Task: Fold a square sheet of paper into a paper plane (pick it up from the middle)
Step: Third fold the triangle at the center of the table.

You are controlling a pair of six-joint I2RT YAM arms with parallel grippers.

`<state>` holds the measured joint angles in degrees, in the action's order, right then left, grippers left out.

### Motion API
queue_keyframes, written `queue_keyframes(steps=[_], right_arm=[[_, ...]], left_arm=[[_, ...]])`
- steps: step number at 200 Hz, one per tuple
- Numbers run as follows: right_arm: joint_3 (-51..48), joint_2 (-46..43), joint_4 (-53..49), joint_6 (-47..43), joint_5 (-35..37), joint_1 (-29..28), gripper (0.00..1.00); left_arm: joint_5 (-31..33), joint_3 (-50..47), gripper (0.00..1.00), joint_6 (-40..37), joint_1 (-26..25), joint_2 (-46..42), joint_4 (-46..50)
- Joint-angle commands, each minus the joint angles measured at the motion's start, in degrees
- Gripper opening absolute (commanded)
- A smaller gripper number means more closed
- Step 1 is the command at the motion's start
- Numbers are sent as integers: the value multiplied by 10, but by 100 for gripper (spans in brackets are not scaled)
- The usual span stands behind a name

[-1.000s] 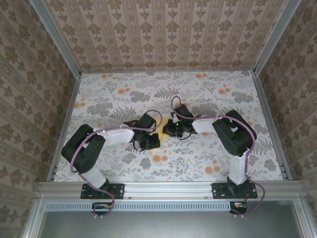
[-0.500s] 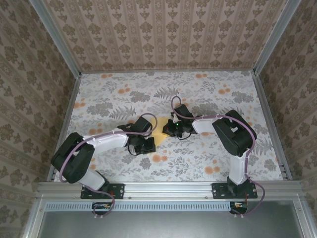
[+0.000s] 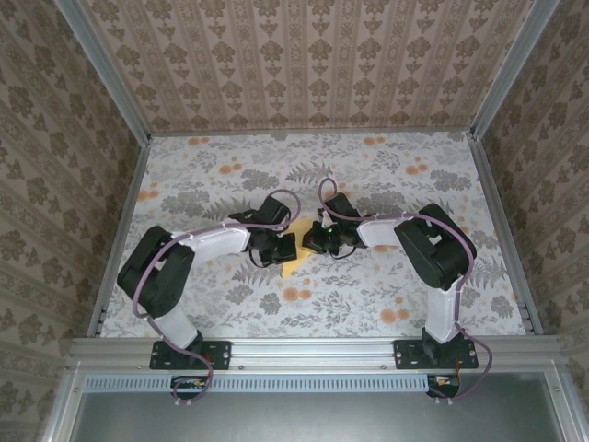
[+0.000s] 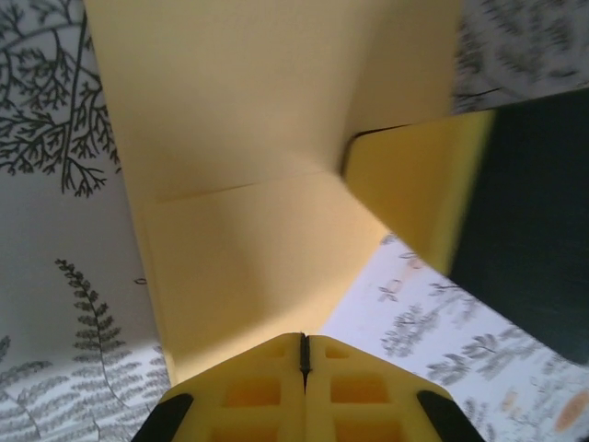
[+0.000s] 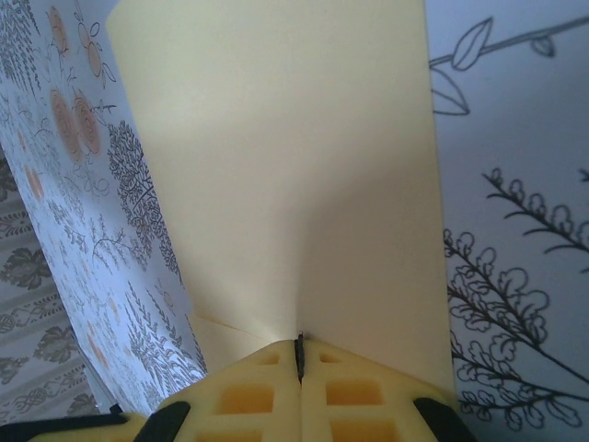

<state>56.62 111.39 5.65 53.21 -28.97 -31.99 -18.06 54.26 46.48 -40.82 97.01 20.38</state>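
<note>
In the top view the two arms reach in toward each other near the middle of the tabletop, a grey floral print with small orange blotches, and their grippers meet over a piece of plain yellow paper. The left gripper sits on the paper's left side and the right gripper just beside it on the right. Yellow shows above and below the gap between them, with a pointed corner toward the near edge. From the left wrist, the left gripper has its yellow fingers pressed together along a thin dark seam, over the near end of the paper. The paper spreads away from the fingers, and a crease runs across it where a narrower near panel meets a wider far one. At the right of that view one yellow finger of the right gripper, its black body behind it, touches the paper's right side at the crease. From the right wrist, the right gripper is closed on an edge of the paper, which fans out smooth and broad from the seam, with the printed tabletop to either side. Whether the paper rests on the tabletop or is raised off it I cannot tell
</note>
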Motion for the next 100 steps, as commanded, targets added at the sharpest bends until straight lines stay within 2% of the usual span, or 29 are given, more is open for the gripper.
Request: queue_keyframes(steps=[1, 46, 100], right_arm=[[-21, 49, -92, 8, 56, 1, 1], [-23, 47, -94, 8, 57, 3, 1], [-35, 39, -95, 10, 63, 5, 1]], left_arm=[[-8, 9, 3, -16, 0, 17, 19], [-5, -23, 2, -22, -11, 14, 52], [-2, -70, 0, -51, -37, -31, 112]])
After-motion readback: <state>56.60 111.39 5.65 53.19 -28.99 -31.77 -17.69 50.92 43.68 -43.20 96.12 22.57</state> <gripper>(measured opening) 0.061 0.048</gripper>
